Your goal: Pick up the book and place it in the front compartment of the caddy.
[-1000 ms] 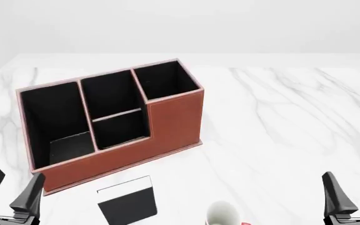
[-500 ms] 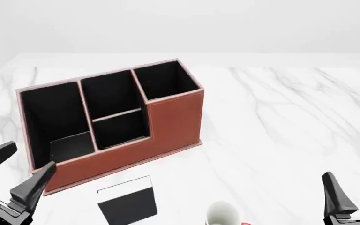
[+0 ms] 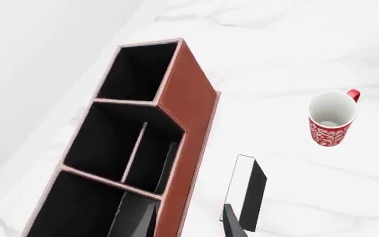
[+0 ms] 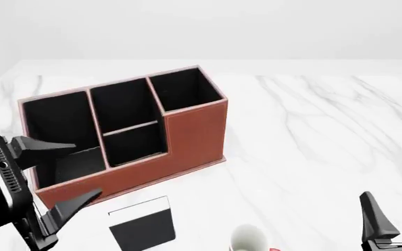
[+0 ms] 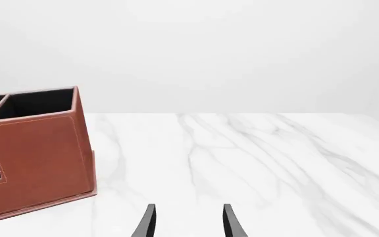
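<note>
Left wrist: book (image 3: 247, 191) upright on desk (image 3: 295, 44), beside caddy (image 3: 191, 128), long axis parallel to its long wall.
Front: left tool (image 4: 65, 175) spread wide, empty; white strip faces up; front compartment (image 4: 135, 141) empty.
Right wrist: right tool (image 5: 188, 220) apart, holding nothing.

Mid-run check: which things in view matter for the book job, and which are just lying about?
For the job:
- book, upright on the table
- caddy
- front compartment, empty
- left gripper, open, near the book

Lying about:
- mug, white and red
- right gripper, idle, open
</note>
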### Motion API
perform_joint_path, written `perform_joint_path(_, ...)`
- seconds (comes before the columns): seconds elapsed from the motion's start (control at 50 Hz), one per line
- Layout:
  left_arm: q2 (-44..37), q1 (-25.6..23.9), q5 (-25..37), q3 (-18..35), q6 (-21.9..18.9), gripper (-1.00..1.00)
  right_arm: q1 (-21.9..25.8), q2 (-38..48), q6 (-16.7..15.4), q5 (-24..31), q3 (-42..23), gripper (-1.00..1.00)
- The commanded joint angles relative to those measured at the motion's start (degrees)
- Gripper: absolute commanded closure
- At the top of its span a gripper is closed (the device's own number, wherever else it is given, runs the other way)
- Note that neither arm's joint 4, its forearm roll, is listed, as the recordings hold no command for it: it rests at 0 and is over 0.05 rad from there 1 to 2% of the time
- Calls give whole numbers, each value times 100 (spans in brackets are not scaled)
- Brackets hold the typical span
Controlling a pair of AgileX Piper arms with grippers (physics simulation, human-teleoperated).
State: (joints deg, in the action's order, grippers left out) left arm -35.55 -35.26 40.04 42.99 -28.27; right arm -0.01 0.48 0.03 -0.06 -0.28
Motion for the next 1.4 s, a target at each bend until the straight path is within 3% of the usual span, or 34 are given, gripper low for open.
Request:
perform_joint_path(0.02,-641,-591,991,453,-544,-100,0,-6,0,0,3,-100)
perform_joint_path(0.08,-722,-630,1142,365,-720,-100,0,-5,0,0,3,-100)
perform_joint_path(0.2,-950,-737,1428,728,-669,-100,1,-4,0,0,3,-100)
perform_joint_path(0.26,-1035,-445,1475,589,-1031,-100,0,-5,0,0,3,-100)
perform_joint_path(0.34,-1139,-593,1581,646,-909,-100,0,-6,1,0,3,-100)
perform_joint_path(0.88,-1890,-616,927,319,-1029,-100,-1,-5,0,0,3,-100)
perform_joint_path(0.9,-2031,-785,509,94,-767,-100,-1,-5,0,0,3,-100)
perform_joint_path(0.92,-2029,-786,484,65,-761,-100,-1,-5,-1,0,3,-100)
perform_joint_path(1.4,-2047,-769,409,-57,-736,-100,0,-6,-1,0,3,-100)
